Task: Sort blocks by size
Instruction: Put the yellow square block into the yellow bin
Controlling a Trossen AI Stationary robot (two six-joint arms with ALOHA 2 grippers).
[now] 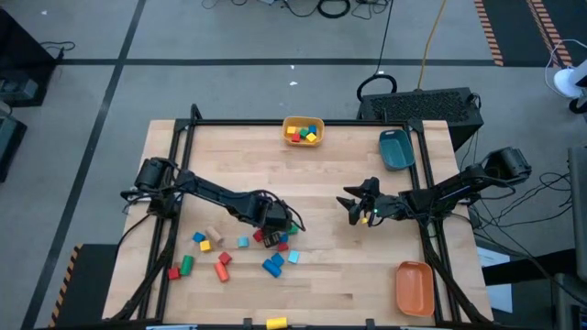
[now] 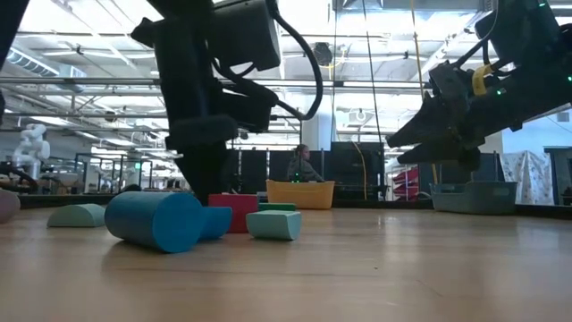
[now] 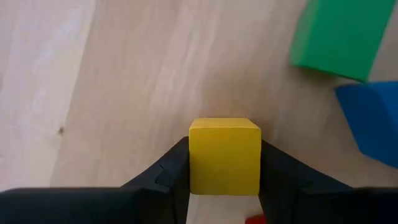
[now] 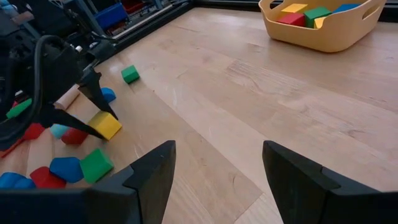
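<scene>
The left end effector [image 3: 224, 186] is closed on a yellow block [image 3: 224, 155], one dark finger [image 3: 168, 174] pressed to each side of the cube, low over the wood near the middle of the bench [image 1: 330, 275]. A green block [image 3: 339, 37] and a blue block [image 3: 373, 121] lie just beyond it on the wood, apart from the held cube. Seen from the right wrist, the yellow block sits between the finger tips with a red block [image 4: 74, 135] just beside it.

The right end effector [image 4: 217, 180] hangs above the bench toward the right edge, its two fingers spread wide and empty.

Loose blocks lie in a scatter [image 1: 229, 252] between the left arm and the bench's near edge. From above, roughly a dozen show: about four red, four or five blue or cyan, two yellow, two green and one plain wood. Several lie under the arm, so the count is not exact. One more yellow piece [image 1: 276, 322] lies at the near edge.

There are three bins. A yellow bin [image 1: 286, 124] at the middle of the far edge holds several blocks in red, yellow, green and blue. A teal bin [image 1: 396, 151] stands near the far right corner, and an orange bin [image 1: 414, 286] near the near right corner; nothing shows in either.

No writing can be read.
</scene>
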